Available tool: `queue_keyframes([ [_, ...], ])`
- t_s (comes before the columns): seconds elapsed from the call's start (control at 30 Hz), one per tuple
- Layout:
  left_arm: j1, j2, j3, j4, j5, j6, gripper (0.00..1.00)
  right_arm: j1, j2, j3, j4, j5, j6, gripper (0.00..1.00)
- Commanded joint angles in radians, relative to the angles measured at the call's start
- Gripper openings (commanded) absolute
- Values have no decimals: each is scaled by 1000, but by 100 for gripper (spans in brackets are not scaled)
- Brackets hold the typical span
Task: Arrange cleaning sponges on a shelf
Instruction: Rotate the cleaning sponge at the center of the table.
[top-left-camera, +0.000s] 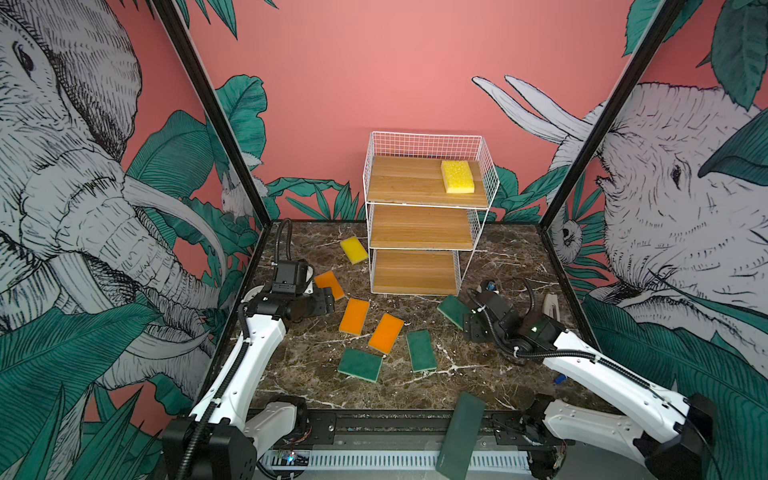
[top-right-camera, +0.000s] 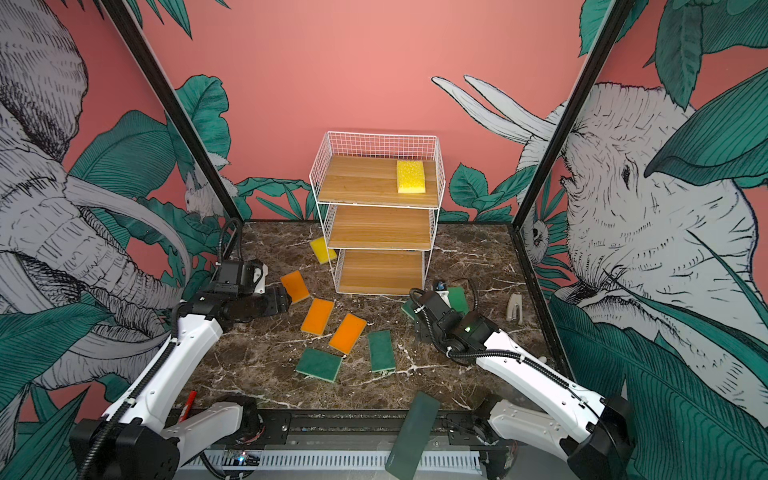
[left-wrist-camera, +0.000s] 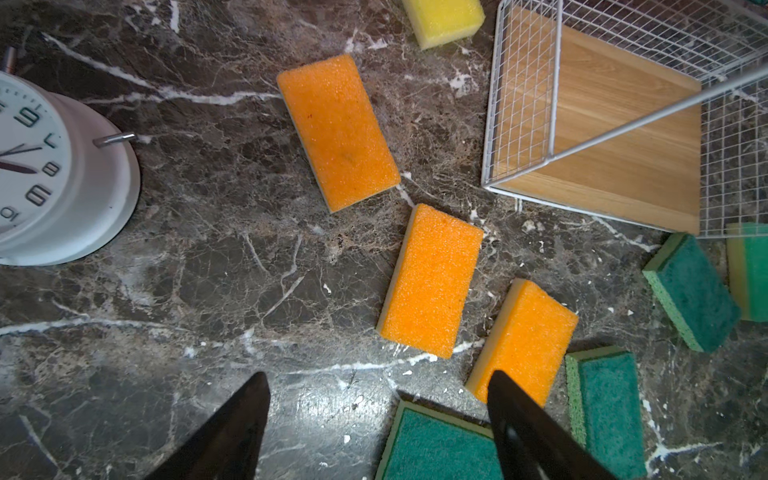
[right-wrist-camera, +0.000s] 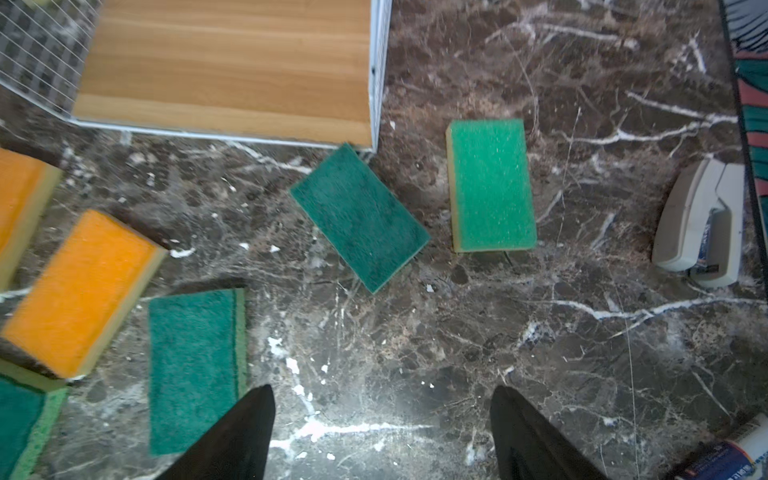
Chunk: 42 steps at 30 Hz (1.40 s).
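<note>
Marble-patterned dark brown tabletop (top-left-camera: 478, 374): bare strips are noted along the front edge and toward the right front corner. Left gripper (left-wrist-camera: 378, 380) and right gripper (right-wrist-camera: 381, 390) are held over it, jaws wide apart, nothing gripped. One yellow rectangular foam sponge (top-left-camera: 457, 176) is laid at the right rear corner of the top board of the white wire three-tier shelf (top-left-camera: 419, 228), long axis front to back. Three orange foam sponges (top-left-camera: 354, 316) are left on the tabletop, not all alike in heading.

Numerals 6–10 on clock face (left-wrist-camera: 39, 166)
</note>
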Motion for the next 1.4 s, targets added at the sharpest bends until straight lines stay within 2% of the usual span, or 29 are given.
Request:
queue_keyframes([
  [0.0, -1, -26, -23, 21, 20, -18, 84, -63, 13, -67, 139, -110, -22, 88],
  [0.4, -1, -23, -51, 81, 72, -27, 84, -198, 238, -124, 378, -233, -201, 94],
  [0.5, -1, -20, -49, 83, 71, -24, 85, -229, 286, -103, 383, -262, -240, 99],
  [1.1, -1, 9, -60, 118, 73, -35, 85, -278, 426, -54, 453, -251, -426, 99],
  [1.37, -2, 10, -67, 121, 85, -38, 85, -314, 490, -36, 478, -334, -475, 99],
])
